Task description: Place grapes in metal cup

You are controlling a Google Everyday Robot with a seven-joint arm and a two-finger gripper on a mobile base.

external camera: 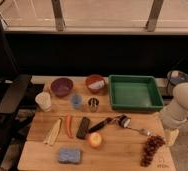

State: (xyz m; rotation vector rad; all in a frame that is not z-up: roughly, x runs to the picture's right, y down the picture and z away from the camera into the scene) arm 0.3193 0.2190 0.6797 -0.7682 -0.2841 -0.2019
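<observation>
Gripper (171, 136) just right of grapes (151, 148)

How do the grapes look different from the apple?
The grapes are a long bunch of many little dark purple-red balls; the apple is one round yellow-red fruit. The grapes lie near the table's front right corner, close to the gripper, which hangs by the right edge; the apple sits toward the front middle, far from it. Both rest on the wooden table.
</observation>
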